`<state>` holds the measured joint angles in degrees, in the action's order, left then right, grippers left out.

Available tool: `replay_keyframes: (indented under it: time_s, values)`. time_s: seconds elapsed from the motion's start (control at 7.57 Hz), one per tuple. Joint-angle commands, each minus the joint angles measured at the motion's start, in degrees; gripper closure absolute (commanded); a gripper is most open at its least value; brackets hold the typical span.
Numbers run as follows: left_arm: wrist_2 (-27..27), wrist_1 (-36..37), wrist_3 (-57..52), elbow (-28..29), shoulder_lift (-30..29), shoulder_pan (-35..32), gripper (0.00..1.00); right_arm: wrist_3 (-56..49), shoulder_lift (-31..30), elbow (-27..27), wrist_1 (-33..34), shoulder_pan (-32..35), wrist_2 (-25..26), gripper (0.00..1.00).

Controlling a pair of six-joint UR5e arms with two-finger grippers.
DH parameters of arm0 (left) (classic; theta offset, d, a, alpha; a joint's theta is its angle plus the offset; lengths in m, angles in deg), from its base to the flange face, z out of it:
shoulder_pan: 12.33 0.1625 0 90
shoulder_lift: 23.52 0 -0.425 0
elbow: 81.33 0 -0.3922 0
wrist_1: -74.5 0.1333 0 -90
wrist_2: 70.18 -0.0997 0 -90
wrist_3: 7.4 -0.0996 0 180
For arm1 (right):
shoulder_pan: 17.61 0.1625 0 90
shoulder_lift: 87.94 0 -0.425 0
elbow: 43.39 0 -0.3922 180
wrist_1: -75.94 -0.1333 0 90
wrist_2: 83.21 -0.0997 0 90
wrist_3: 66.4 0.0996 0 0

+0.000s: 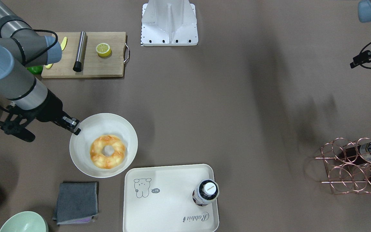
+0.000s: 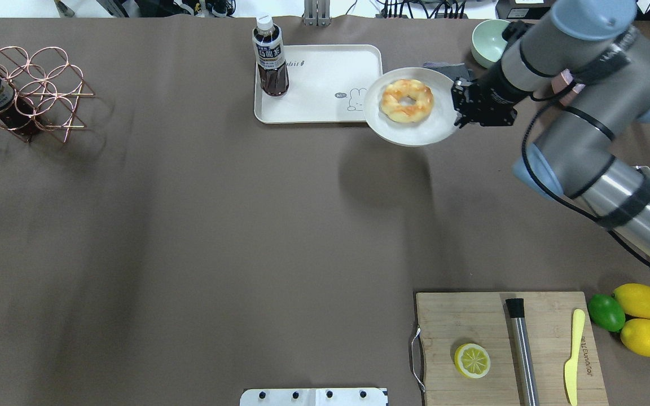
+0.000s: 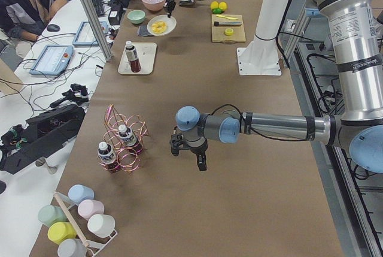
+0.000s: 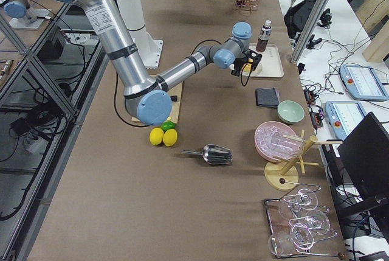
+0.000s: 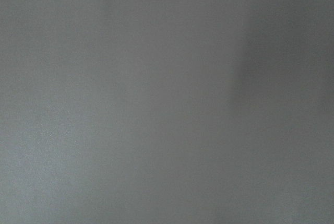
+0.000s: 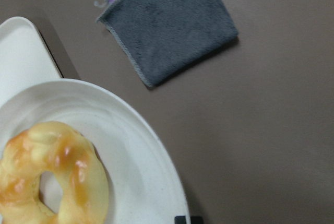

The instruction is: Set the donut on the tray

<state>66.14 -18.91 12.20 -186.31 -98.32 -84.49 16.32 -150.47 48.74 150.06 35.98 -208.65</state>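
- Donut lies flat, hole upward, on the round plate, just beside the tray.
- Right gripper reaches in low, clamped on the plate's rim.
- Left gripper points down over bare table; I cannot tell its jaw state.

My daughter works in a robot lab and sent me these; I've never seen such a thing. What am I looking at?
This is one robot with two jointed arms at a table, each ending in a two-fingered pincer. Four pictures come from fixed cameras: one facing the robot, one above and behind it, one at each table end. The other two come from cameras on the wrists; the left one sees only bare table. The right pincer grips the rim of a round plate carrying a donut; the shadow underneath suggests it is lifted. Next to it lies a cream tray with a bottle standing on it. Also there: a grey cloth, a cutting board with a lemon half, a wire rack. The left pincer hangs over bare table, seemingly empty.
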Motion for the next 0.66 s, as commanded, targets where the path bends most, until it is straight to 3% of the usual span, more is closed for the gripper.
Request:
replay_keyframes:
  time_s: [0.0, 0.53]
  values:
    - [0.0, 0.0, 0.0, -0.1, 0.0, 0.0, 0.02, 10.8, 16.2, -15.4, 1.4, -3.7, 7.8, 1.0]
    - [0.0, 0.0, 0.0, -0.1, -0.1, 0.0, 0.02, 22.4, 24.4, -29.2, -7.3, -6.6, 15.0, 1.0]
